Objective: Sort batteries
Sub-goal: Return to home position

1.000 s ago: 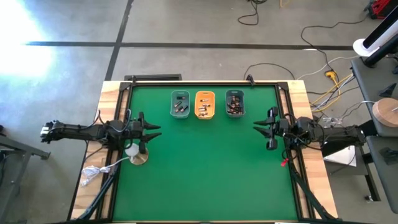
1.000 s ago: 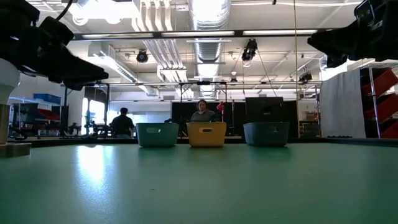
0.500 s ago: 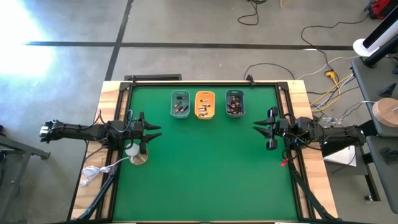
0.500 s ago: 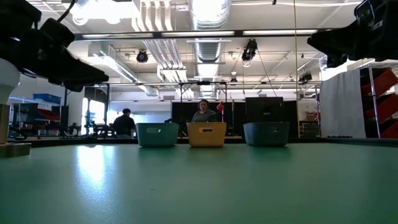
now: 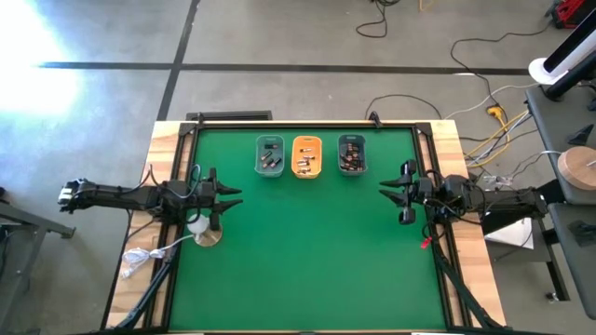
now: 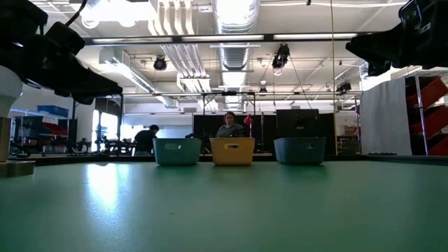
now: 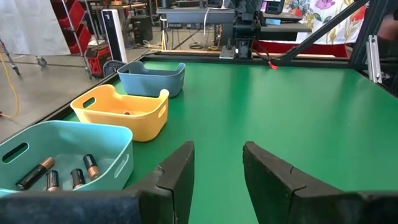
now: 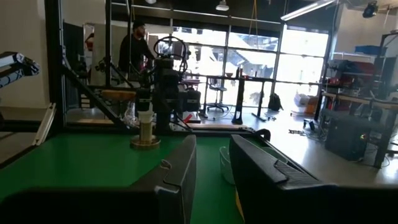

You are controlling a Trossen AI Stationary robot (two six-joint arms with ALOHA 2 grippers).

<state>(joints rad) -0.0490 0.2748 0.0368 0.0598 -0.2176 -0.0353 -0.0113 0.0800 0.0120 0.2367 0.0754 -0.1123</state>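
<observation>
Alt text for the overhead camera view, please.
A teal tray, orange tray and gray tray, each holding batteries, line the far side of a green table. The left tool and right tool hover open at opposite side edges.

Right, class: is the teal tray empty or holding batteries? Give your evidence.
Holding batteries: the left wrist view shows several batteries lying flat on the floor of the teal tray.
</observation>
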